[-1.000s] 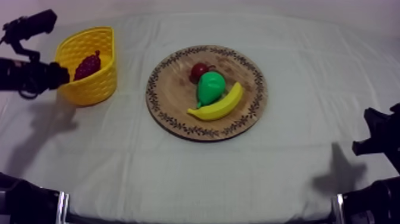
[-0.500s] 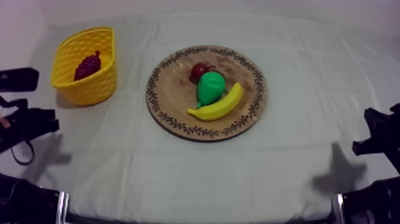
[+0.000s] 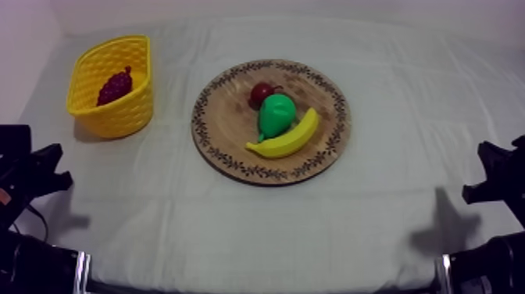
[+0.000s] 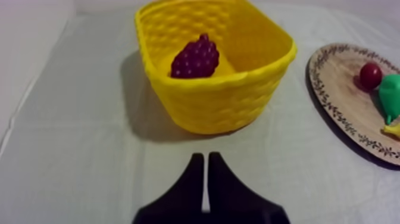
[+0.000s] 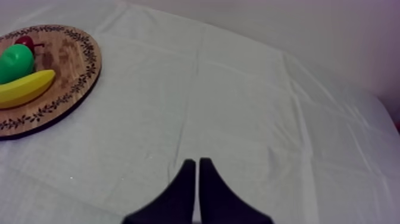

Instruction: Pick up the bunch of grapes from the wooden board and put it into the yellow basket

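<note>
Yellow plastic weave first: the yellow basket (image 3: 117, 117) sits at the far left of the bench (image 3: 234, 227), which is under a grey-white cloth (image 3: 406, 102). The bunch of grapes (image 3: 115, 86) is lying inside it, well apart from the wooden board (image 3: 226, 117) in the middle. From the left wrist view the bottom of the bunch is hidden behind the basket's near wall, so you only get the dark purple top half.

On the board, the pear (image 3: 276, 116) lies against the banana (image 3: 289, 139), and the small red fruit (image 3: 260, 94) is tucked just behind the pear, partly covered by it. Can't tell if the two are actually touching. In the left wrist view the board is cut off by the frame edge: the pear is half gone and the banana is just a yellow tip. The right wrist view chops off the board's far side too, and there the red fruit barely peeks out past the pear.

The left hand (image 4: 206, 156) has its fingers pressed together into a narrow wedge, holding nothing, over bare cloth just in front of the basket. The right hand (image 5: 197, 161) is the same deal: fingers together, empty, over open cloth well away from the board. From above both hands are just dark shapes low at the sides of the bench, hard to make out in any detail.
</note>
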`<action>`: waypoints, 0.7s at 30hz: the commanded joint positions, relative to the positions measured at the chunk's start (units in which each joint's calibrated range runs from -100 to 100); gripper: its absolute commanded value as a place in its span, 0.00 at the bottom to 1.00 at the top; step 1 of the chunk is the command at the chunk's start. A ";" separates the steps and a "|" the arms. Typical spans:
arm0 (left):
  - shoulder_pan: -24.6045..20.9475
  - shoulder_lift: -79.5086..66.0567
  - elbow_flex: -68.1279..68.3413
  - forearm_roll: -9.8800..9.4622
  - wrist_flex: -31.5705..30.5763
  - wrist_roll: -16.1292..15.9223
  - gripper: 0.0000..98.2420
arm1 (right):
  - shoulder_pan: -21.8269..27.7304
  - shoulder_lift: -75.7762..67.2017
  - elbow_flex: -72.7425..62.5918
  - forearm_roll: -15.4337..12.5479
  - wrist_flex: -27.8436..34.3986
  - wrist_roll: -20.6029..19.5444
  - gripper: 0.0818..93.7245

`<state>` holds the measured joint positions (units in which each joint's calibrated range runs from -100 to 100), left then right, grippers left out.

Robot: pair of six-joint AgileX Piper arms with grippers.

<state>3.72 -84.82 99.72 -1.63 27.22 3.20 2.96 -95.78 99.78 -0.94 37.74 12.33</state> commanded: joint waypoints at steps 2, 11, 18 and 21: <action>0.21 -5.74 0.01 -0.19 1.66 1.74 0.00 | 0.03 0.02 -0.01 -0.01 0.00 0.00 0.00; 0.19 -12.33 0.05 -0.28 3.43 7.23 0.00 | 0.03 0.02 -0.01 -0.01 0.00 0.00 0.00; 0.20 -14.74 0.13 -0.33 3.74 7.90 0.00 | 0.03 0.02 -0.01 -0.01 0.00 0.00 0.00; -0.03 -15.03 0.16 -0.34 3.85 8.16 0.00 | 0.03 0.02 -0.01 -0.01 0.00 -0.01 0.00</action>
<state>3.80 -99.84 99.86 -2.02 31.07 11.33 2.96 -95.78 99.78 -0.94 37.74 12.33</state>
